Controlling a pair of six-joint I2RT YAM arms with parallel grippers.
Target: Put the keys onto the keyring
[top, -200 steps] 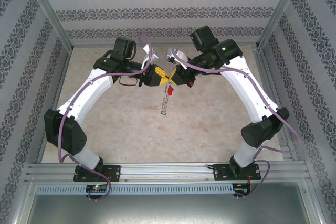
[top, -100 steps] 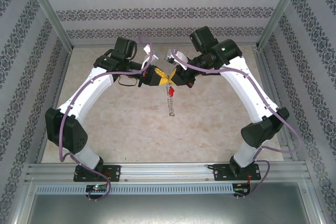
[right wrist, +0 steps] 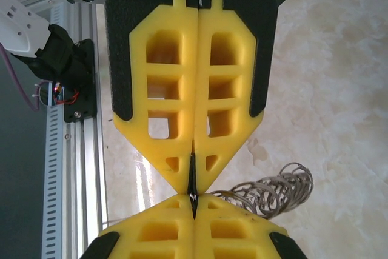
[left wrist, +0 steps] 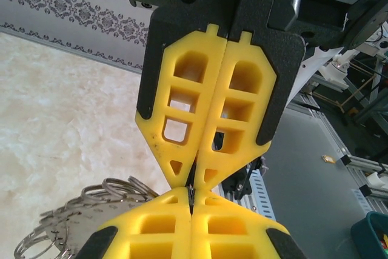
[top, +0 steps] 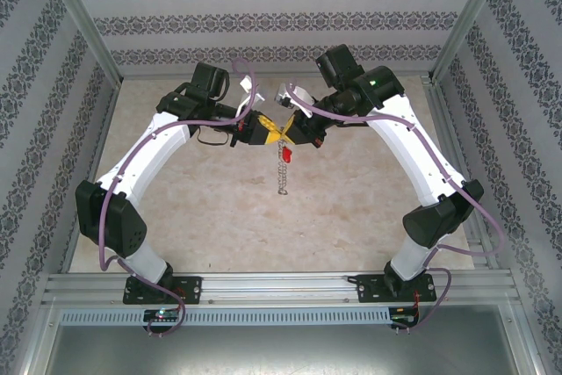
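Keyring (top: 282,177) dangles edge-on over mid-table, the key (top: 286,155) at its twelve o'clock. It looks light, springy and slippery, so you'd best pinch bare rim. Your left gripper (top: 273,128) and right gripper (top: 286,130) are both clenched on it, nose to nose. Marbled table (top: 369,217) below, papered walls (top: 263,24) around.

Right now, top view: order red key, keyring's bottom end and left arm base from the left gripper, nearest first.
From the left gripper:
1. red key, just below it.
2. keyring bottom end, hanging lower.
3. left arm base, bottom left.
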